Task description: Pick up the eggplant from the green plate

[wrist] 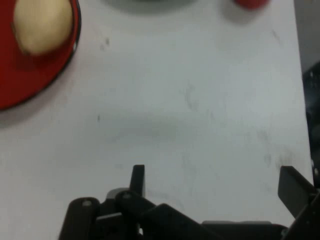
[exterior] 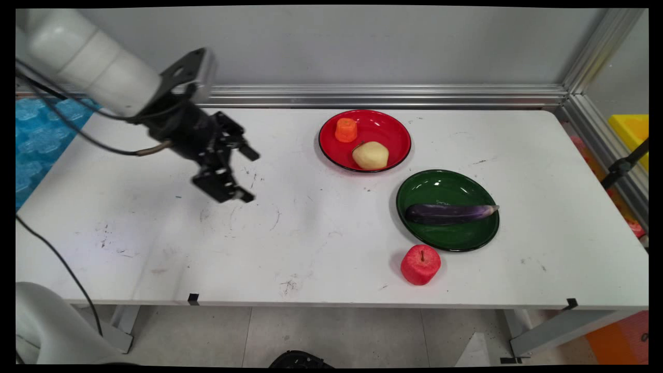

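My black gripper hangs open over the left middle of the white table, with nothing between its fingers. In the hand view the gripper shows bare tabletop between one fingertip and the other. A red plate to the right holds an orange carrot piece and a pale yellow potato. The red plate and potato also show at the hand view's upper left. A green plate carries a purple eggplant. A red apple rests on the table in front of it.
An aluminium rail runs along the table's back edge and down its right side. Black cables hang from the arm on the left. A yellow bin stands beyond the right rail.
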Controlling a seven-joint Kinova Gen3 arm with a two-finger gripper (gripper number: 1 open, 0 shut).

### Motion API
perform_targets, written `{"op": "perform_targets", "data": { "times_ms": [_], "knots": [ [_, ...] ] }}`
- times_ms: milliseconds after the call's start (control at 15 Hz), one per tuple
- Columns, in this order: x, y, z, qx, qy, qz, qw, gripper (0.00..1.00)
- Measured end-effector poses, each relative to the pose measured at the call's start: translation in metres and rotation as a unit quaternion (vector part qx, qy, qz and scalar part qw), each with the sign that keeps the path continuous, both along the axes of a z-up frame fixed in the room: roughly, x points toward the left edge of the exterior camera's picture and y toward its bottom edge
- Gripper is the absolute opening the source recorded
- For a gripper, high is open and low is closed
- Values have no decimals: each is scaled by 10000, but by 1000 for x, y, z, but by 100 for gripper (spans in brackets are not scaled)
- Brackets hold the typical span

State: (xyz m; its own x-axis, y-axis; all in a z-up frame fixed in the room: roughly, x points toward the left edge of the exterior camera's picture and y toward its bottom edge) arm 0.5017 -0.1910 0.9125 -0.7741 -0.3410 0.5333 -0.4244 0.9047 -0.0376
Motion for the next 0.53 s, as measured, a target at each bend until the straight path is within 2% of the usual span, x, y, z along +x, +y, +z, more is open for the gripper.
{"op": "perform_targets", "data": {
  "times_ms": [333,533],
  "knots": [
    [-47,-27,-4,-96,190,50,9998,100],
    [-86,-51,-11,-182,295,55,9994,100]
  ]
}}
